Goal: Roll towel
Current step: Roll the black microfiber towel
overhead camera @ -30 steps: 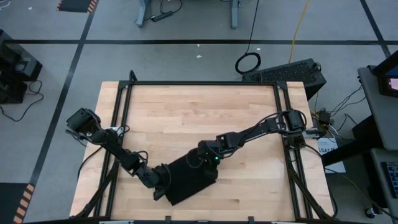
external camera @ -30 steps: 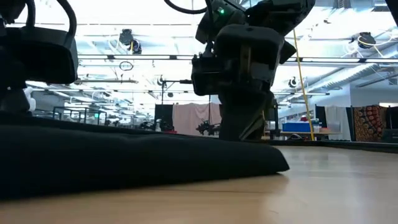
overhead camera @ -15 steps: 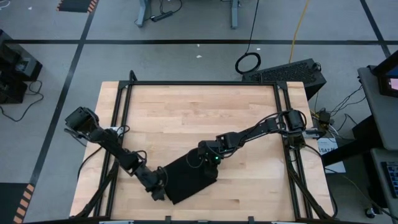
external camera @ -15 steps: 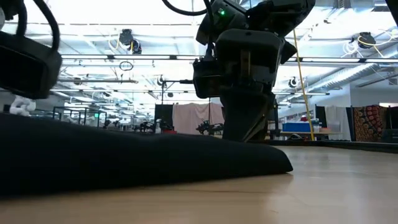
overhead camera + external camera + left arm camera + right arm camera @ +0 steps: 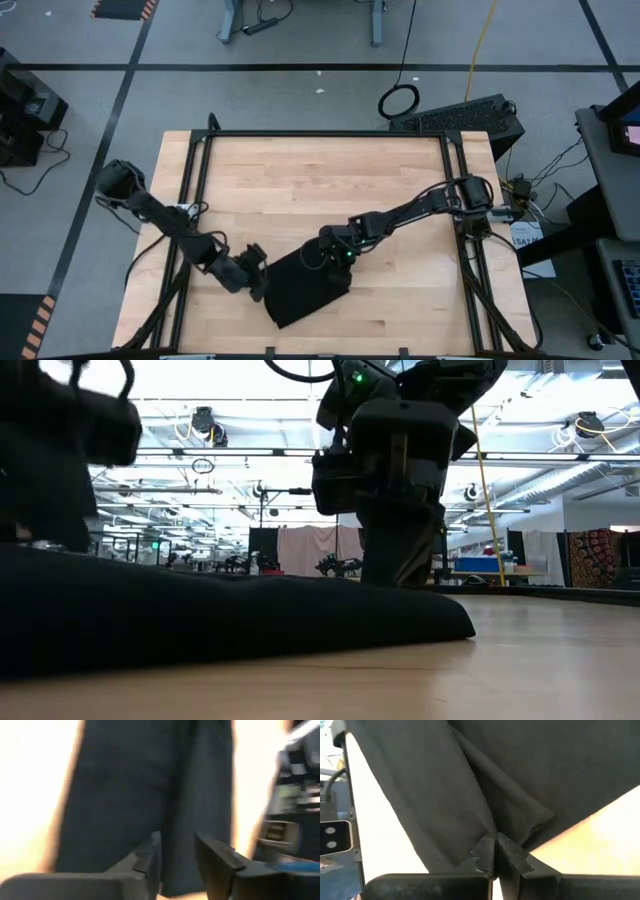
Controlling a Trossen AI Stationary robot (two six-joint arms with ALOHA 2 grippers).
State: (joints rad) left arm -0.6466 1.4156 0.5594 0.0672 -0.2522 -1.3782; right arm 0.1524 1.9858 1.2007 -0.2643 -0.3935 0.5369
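Note:
The black towel (image 5: 305,290) lies flat on the wooden table, near its near edge; it also shows in the low view (image 5: 200,620). My right gripper (image 5: 335,256) stands at the towel's far right corner, shut on the cloth; it also shows in the low view (image 5: 400,565). My left gripper (image 5: 257,280) is open just beside the towel's left edge. In the left wrist view its fingers (image 5: 177,857) point at the cloth (image 5: 150,795) ahead. The white tag does not show. My right gripper pinches a gathered fold of the towel (image 5: 496,831) between its two fingertips, at the cloth's far right corner. The fingers come from above, pointing down. Creases run from the pinch into the cloth, and the rest of the towel lies on the table.
A black frame (image 5: 320,134) runs around the tabletop. Bare wood (image 5: 300,190) lies on the far side of the towel and to its right (image 5: 410,290). A computer case (image 5: 465,118) stands off the far right corner.
My left gripper has gone from the towel's near left corner toward the table's far edge, along the towel's left side. My right gripper has stayed in place, shut on the cloth.

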